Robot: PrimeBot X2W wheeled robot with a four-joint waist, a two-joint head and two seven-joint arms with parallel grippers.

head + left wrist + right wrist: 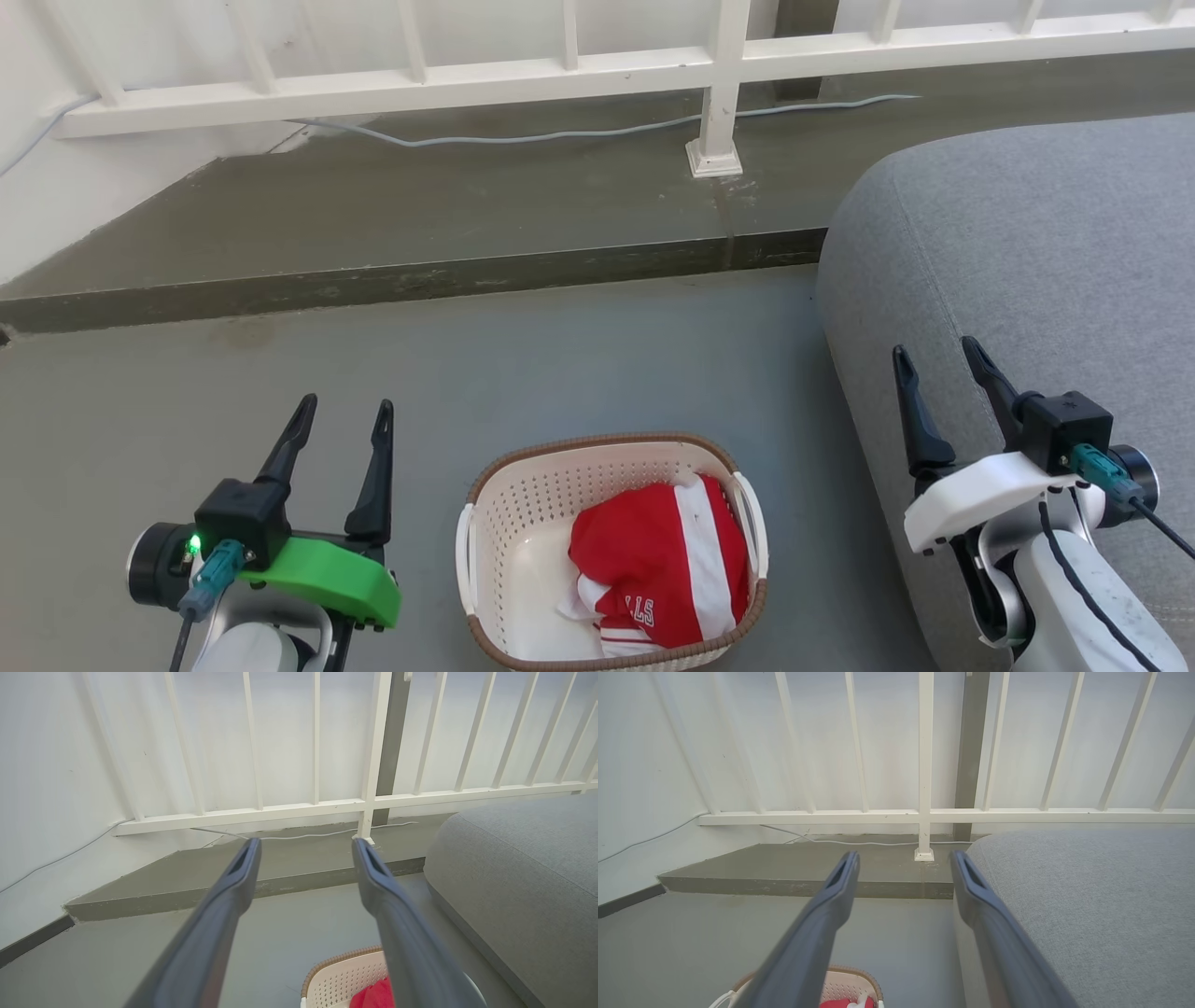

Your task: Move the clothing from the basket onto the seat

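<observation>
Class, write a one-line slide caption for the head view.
Jaws open, the left gripper and right gripper flank a basket holding red clothing on the floor, grey seat at right.

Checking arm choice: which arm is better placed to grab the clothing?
Probably right: the clothing lies in the basket's right half, and the open right gripper hovers by the seat. The left gripper is open too, but across the basket from it.

Head looks down; both wrists low, facing railing [924,812], sharing basket [560,485]
</observation>
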